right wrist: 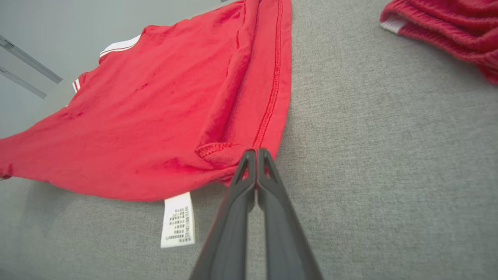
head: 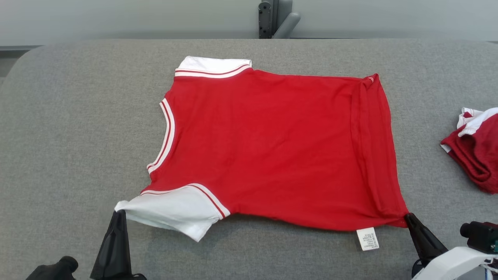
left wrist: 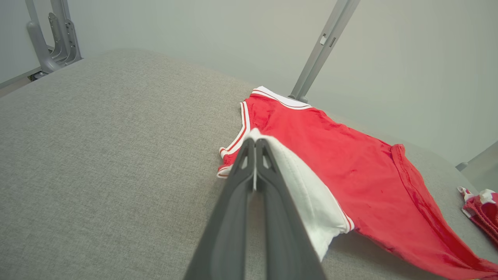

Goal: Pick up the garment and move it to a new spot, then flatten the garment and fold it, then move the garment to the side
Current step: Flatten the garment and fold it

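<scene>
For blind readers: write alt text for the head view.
A red-and-white shirt lies spread on a grey table, the left gripper shut on its near sleeve and the right gripper on its hem corner. Another red garment sits at the right edge.

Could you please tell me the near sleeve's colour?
The sleeve is white, red-striped at its seam; head view.

Grey felt-like surface (head: pixel 78 136), rounded at its far left corner, extending across the view. Right edge: crumpled red cloth with white trim (head: pixel 476 151), possibly a bundled shirt, lying on the surface. Beyond the far edge: grey metal bracket (head: pixel 274 19) against a pale wall (head: pixel 116 15).
</scene>
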